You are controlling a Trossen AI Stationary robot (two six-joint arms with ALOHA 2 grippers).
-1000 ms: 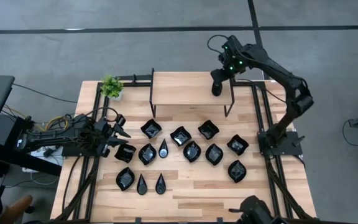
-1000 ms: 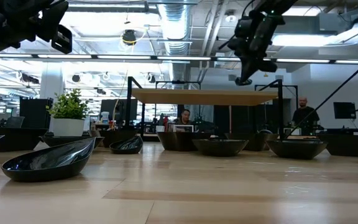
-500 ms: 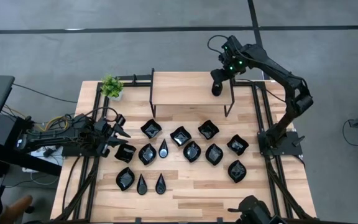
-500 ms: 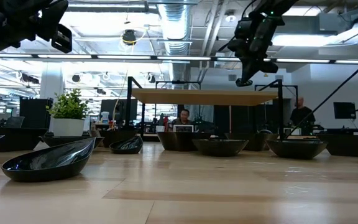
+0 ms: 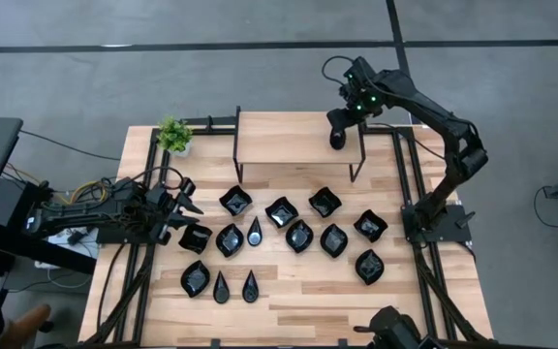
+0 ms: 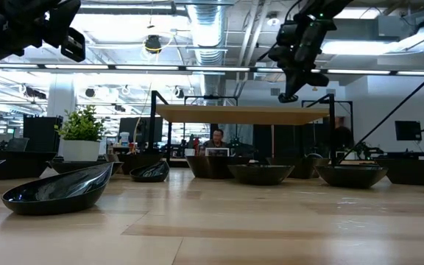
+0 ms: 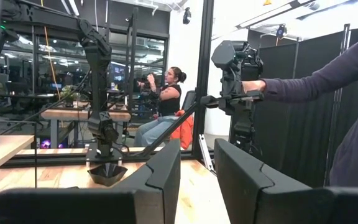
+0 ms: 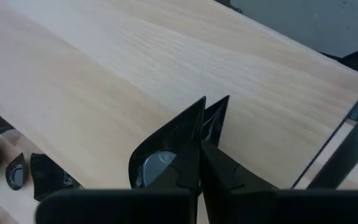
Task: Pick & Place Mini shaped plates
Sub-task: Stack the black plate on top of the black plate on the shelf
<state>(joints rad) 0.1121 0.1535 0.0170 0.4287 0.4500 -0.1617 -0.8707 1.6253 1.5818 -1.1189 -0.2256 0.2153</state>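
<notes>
Several glossy black mini shaped plates lie in loose rows on the wooden table (image 5: 424, 310), among them a wavy square one (image 5: 235, 201) and a teardrop one (image 5: 255, 232). A raised wooden shelf (image 5: 298, 138) stands at the far middle. My right gripper (image 5: 337, 139) hangs over the shelf's right end, shut on one more black plate (image 8: 157, 155). My left gripper (image 5: 187, 202) waits at the table's left edge, open with nothing between its fingers (image 7: 166, 168), just beyond a plate (image 5: 195, 237). My right gripper pinches the plate's rim (image 8: 194, 134) between its two fingers, which slant down from above. The plate is lifted clear above the shelf's board (image 8: 166, 56). It is tilted on edge, with its pointed corner (image 8: 204, 102) away from the fingers.
A small green potted plant (image 5: 173, 135) stands at the far left corner. The shelf's black metal legs (image 5: 237, 145) rise from the table. Bare wood lies along the near right of the table. A person's sleeve (image 7: 328, 81) and a seated person (image 7: 169, 99) show beyond the table.
</notes>
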